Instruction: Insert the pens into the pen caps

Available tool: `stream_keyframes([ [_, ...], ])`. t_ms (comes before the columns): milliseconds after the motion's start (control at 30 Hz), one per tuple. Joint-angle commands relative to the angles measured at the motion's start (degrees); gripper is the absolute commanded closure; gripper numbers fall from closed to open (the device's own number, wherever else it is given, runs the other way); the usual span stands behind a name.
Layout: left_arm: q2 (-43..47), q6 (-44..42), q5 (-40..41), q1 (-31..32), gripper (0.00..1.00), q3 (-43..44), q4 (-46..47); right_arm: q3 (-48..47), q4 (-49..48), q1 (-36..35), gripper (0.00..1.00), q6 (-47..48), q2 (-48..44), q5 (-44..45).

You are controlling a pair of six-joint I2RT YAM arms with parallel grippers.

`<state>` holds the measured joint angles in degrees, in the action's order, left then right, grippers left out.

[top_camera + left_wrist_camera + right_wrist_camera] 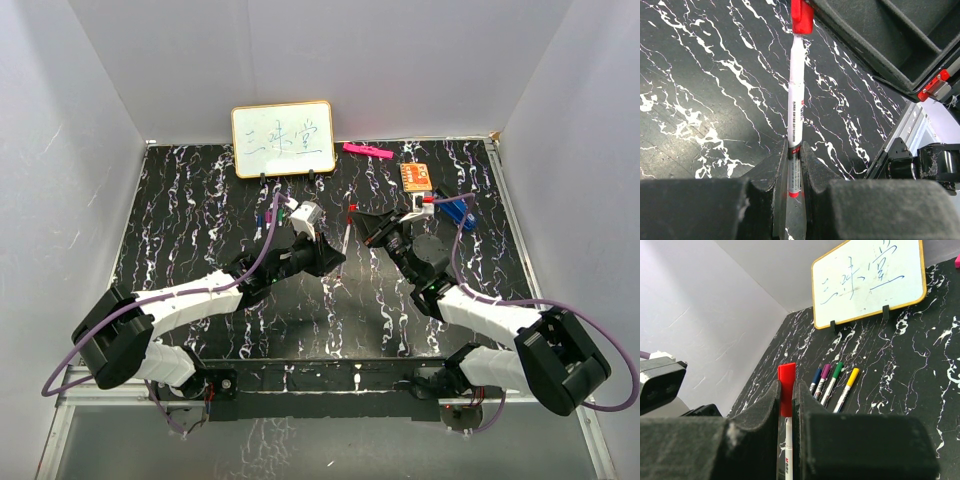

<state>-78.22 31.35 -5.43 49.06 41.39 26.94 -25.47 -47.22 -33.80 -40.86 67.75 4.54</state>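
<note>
A white pen [796,90] with a red end band is clamped between my left gripper's [795,165] shut jaws. Its far end sits in a red cap [802,17]. My right gripper [786,390] is shut on that red cap [786,382], with the pen's white barrel [788,450] showing below it. In the top view the two grippers meet at mid-table, left [335,252] and right [362,222], with the pen [346,235] between them. Several capped pens lie side by side on the table: blue [815,380], purple [824,376], green [835,376] and yellow [848,384].
A small whiteboard [283,139] stands at the back. A pink bar [367,151], an orange card [416,176] and a blue clip-like object [455,210] lie at the back right. White walls enclose the black marbled table [200,220].
</note>
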Motion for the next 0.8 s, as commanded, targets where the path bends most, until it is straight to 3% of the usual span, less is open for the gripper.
stream_keyframes([
  [0, 3.0, -0.1, 0.3, -0.2, 1.00, 3.1, 4.5, -0.3, 0.1, -0.8, 1.00, 1.0, 1.0, -1.5],
  [767, 1.7, -0.9, 2.8, -0.2, 1.00, 2.8, 3.2, -3.5, 4.7, -0.8, 1.00, 3.9, 1.1, -3.0],
])
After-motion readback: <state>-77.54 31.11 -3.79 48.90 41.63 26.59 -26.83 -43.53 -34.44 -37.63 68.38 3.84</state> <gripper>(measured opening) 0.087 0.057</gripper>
